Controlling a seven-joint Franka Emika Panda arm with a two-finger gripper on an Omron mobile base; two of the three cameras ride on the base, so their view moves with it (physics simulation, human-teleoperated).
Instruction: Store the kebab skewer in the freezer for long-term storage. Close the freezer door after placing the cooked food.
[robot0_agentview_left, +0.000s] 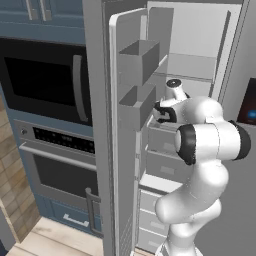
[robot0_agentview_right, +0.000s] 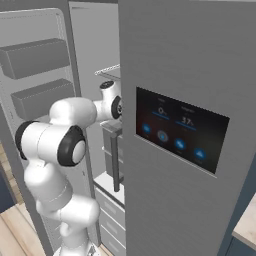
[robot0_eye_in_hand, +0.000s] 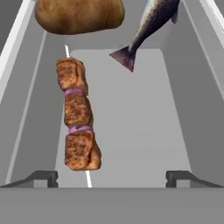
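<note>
The kebab skewer, three browned meat chunks on a thin white stick, lies flat on the white floor of a freezer compartment. My gripper is open just short of the skewer's near end. Its fingertips stand wide apart and touch nothing, and the stick's tip lies between them. The arm reaches into the freezer at mid height. The freezer door stands swung wide open, its bins facing the arm.
A round tan lump and a grey fish lie just beyond the skewer in the same compartment. White drawers sit below the arm. A black wall oven and microwave stand left of the door. The neighbouring door with a dark touch display is shut.
</note>
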